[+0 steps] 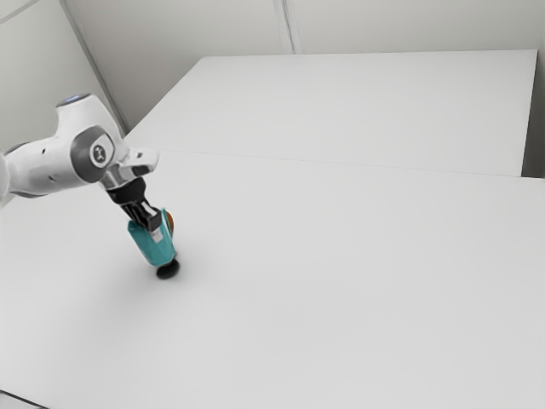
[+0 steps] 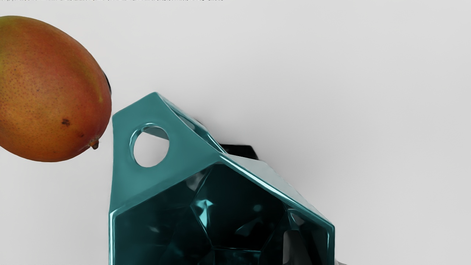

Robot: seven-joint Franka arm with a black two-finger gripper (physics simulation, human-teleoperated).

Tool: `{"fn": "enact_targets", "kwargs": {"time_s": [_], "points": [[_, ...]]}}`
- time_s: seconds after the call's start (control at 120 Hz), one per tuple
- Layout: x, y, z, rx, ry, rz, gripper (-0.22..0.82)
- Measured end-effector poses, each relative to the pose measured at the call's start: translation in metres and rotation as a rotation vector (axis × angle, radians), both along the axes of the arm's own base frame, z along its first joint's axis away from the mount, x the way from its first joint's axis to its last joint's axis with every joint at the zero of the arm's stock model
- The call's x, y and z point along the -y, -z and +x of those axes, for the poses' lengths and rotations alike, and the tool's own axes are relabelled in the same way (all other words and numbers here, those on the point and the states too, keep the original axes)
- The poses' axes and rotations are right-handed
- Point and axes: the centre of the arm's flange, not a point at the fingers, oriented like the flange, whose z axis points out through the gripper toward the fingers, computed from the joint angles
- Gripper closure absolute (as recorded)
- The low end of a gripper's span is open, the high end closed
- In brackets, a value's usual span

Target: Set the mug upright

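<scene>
Mango (image 2: 51,92) near the mug's handle, on the far side of it from the jaws; nearest neighbour, whether touching unclear. Black object (image 2: 241,151) beyond the mug's wall from the jaws, partly covered; kind not made out. Dark sliver (image 2: 107,82) peeks past the mango's edge, too little to name. Pale counter (image 1: 358,256) under all. Teal faceted mug (image 2: 165,158) at the jaws, mouth facing up toward them, handle angled away. Jaws closed on its wall: one finger (image 2: 294,250) inside, the other outside, mostly cut off. Mug's base hidden in the wrist view; contact with counter can't be told. Mango largely behind mug in exterior view.
</scene>
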Motion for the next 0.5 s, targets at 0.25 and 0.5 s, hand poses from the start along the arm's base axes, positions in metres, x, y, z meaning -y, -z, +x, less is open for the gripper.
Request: {"fn": "enact_targets", "kwargs": {"time_s": [0.25, 0.5], "points": [[0.035, 0.011, 0.001, 0.036, 0.027, 0.098, 0.78], [0.068, 0.025, 0.006, 0.077, 0.05, 0.16, 0.78]]}}
